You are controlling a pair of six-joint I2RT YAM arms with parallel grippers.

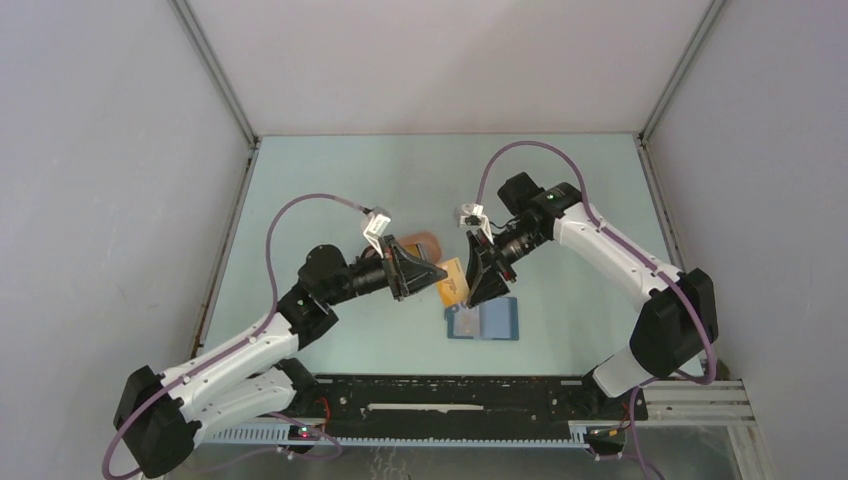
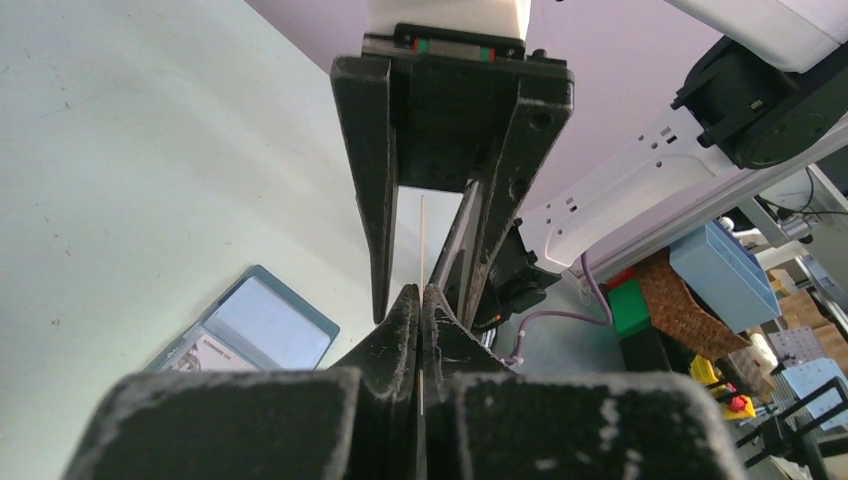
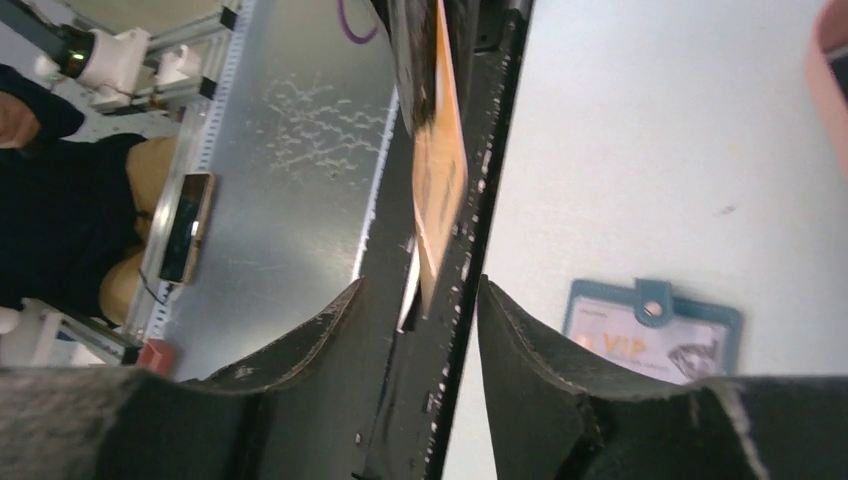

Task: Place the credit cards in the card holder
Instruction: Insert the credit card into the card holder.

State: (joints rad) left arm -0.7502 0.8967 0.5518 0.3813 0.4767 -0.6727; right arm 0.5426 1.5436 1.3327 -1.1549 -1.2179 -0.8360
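A yellow-orange credit card (image 1: pixel 452 283) hangs on edge above the table between both grippers. My left gripper (image 1: pixel 434 272) is shut on it; in the left wrist view the card (image 2: pixel 421 230) shows as a thin line rising from the pinched jaws (image 2: pixel 421 296). My right gripper (image 1: pixel 473 285) faces it, open, its fingers (image 2: pixel 376 200) apart on either side of the card. In the right wrist view the orange card (image 3: pixel 440 170) stands between my spread jaws (image 3: pixel 420 290). The dark-blue card holder (image 1: pixel 495 320) lies open on the table below, a whitish card (image 3: pixel 650 345) in one slot.
A salmon-pink tray (image 1: pixel 427 241) sits just behind the left gripper, and its edge (image 3: pixel 830 80) shows in the right wrist view. The black rail (image 1: pixel 450 400) with both arm bases runs along the near edge. Grey walls (image 1: pixel 100 200) enclose the table.
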